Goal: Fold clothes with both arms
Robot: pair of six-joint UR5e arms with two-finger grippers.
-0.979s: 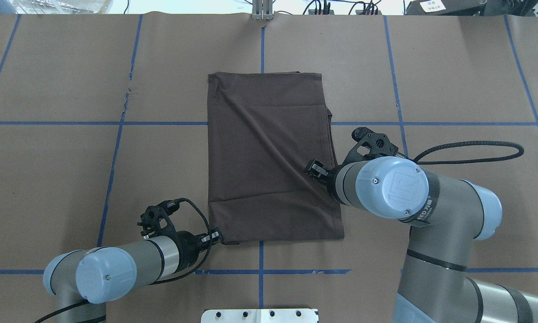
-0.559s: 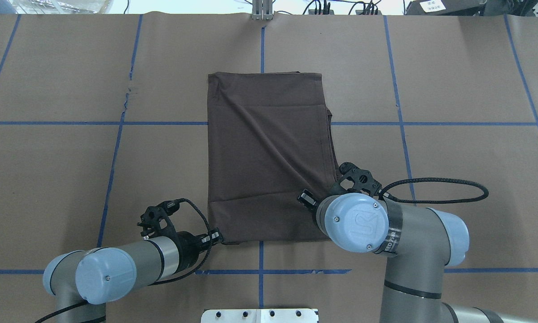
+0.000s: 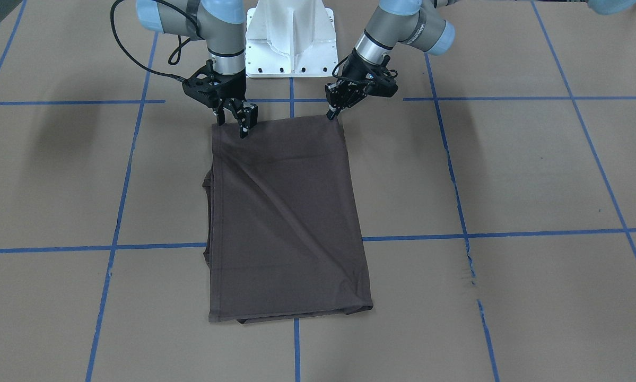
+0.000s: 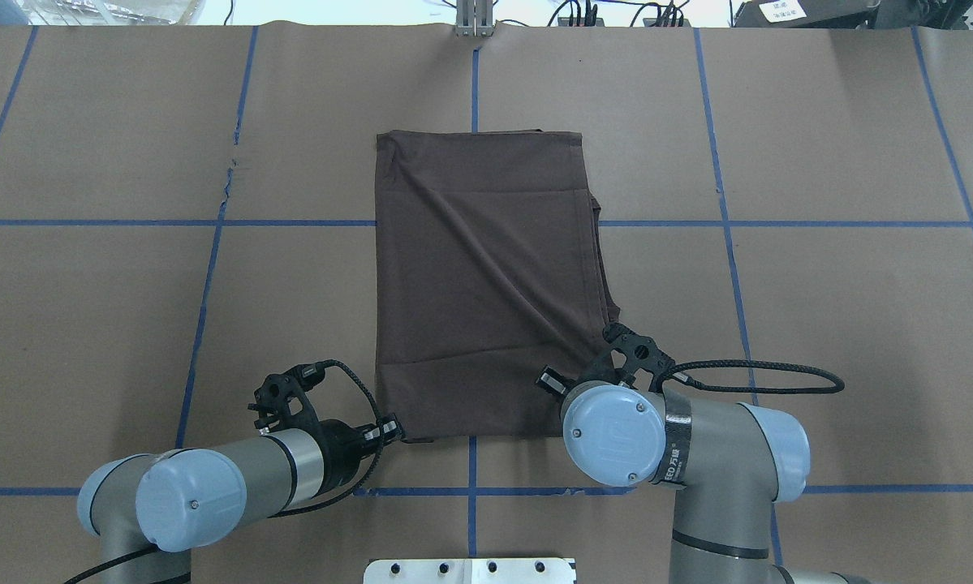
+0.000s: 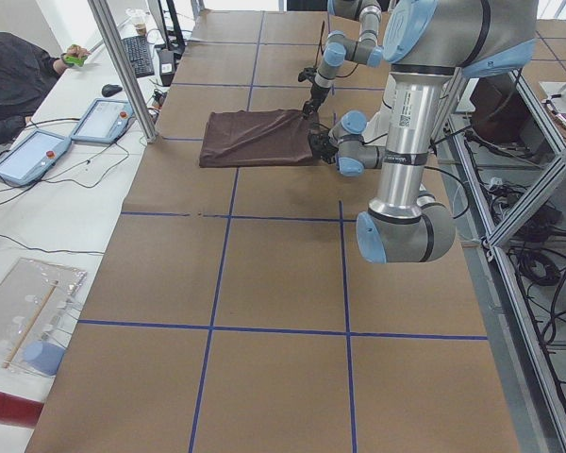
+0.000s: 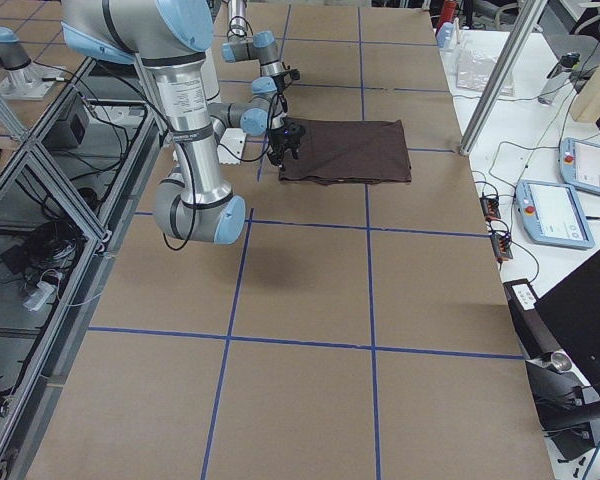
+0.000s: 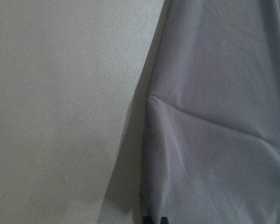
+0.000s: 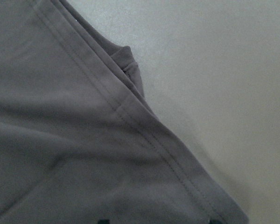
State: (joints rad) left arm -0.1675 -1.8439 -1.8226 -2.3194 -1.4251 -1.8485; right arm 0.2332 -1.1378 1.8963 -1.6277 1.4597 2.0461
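Brown paper covers the table (image 4: 819,122), marked into squares by blue tape (image 4: 291,222), and the dark T-shirt (image 4: 486,276) lies flat at its middle, already folded into a long rectangle running away from the robot. The left arm (image 4: 234,478) and right arm (image 4: 697,438) reach in to the shirt's near edge, one at each corner. The left gripper (image 3: 332,112) is narrowed to a point on its corner and seems to pinch the cloth, since a crease rises from its tips in the left wrist view. The right gripper (image 3: 234,122) stands wide, its tips spread either side of the stitched hem (image 8: 144,135) and not yet closed. The step appears to be taking both near corners for the next fold. To do it well, the right gripper should settle low enough to catch every layer at that corner, where a loose inner layer peeks out beside the hem, before closing. Both corners should then rise together and level, so the edge stays taut and lands square on the far edge.
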